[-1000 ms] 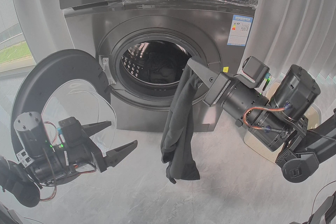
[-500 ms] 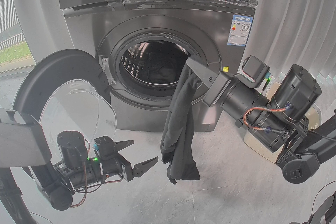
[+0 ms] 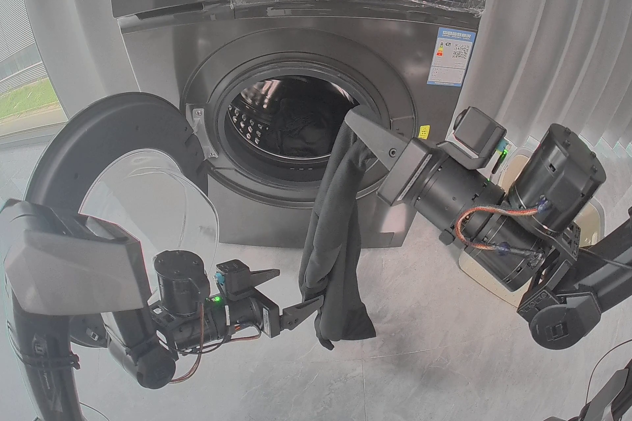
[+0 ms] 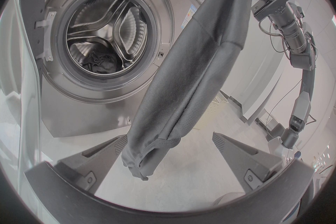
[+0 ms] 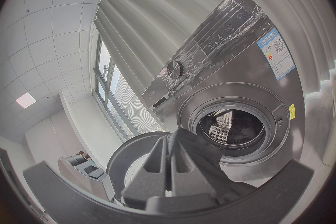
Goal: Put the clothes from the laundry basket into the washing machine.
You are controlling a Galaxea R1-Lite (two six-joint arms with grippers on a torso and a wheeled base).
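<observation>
The right gripper (image 3: 352, 116) pinches the top of a dark garment (image 3: 336, 225) at the mouth of the washing machine (image 3: 296, 34); the left gripper (image 3: 299, 287), spread wide, has swung in and now brackets its hanging hem. Dark cloth (image 3: 299, 129) inside the drum (image 3: 253, 113) is indistinct

Dk garment (image 3: 336, 231) hangs limp before open washer (image 3: 395, 47).
</observation>
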